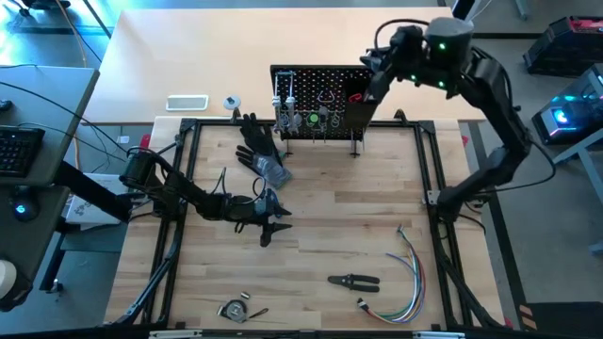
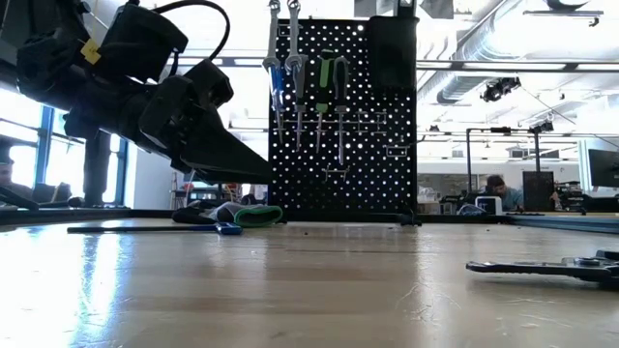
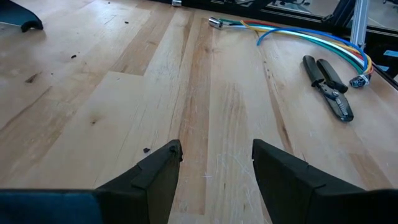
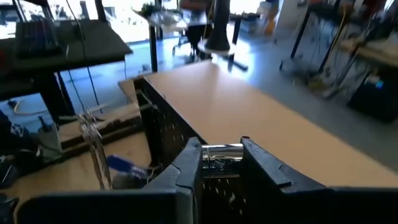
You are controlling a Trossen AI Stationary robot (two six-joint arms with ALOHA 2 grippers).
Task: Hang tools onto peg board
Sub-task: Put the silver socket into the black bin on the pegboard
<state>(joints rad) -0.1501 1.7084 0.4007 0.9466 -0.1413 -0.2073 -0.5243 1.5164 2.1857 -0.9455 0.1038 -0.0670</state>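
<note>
Nearest the low camera lies a pair of dark-handled pliers (image 2: 556, 268) on the pale wooden bench (image 1: 320, 235); from above the pliers (image 1: 354, 281) sit toward 5 o'clock on the bench.

Largest on the bench is the small upright black perforated peg board (image 1: 320, 108) at 12 o'clock, standing on legs. In the low view, 2 silver wrenches (image 2: 275, 39), a blue-handled tool (image 2: 279, 87) and a green-and-black-handled tool (image 2: 325, 82) hang on the peg board, with a black box bin (image 2: 392, 48) at its upper corner.

At 1 o'clock the right gripper (image 4: 221, 160) hangs above the peg board's top edge, its fingers narrowly spaced and clamped on a shiny silver metal tool (image 4: 221, 153).

At 9 o'clock the left gripper (image 1: 273, 224) is low over the bench, its fingers (image 3: 155, 177) partly open with only bare wood between them.

A black glove (image 1: 256, 141) lies at 11 o'clock, just beside the peg board. A bundle of coloured wires (image 1: 410, 273) lies at 4 o'clock, near the pliers. A small tape measure (image 1: 234, 309) lies at 7 o'clock.
</note>
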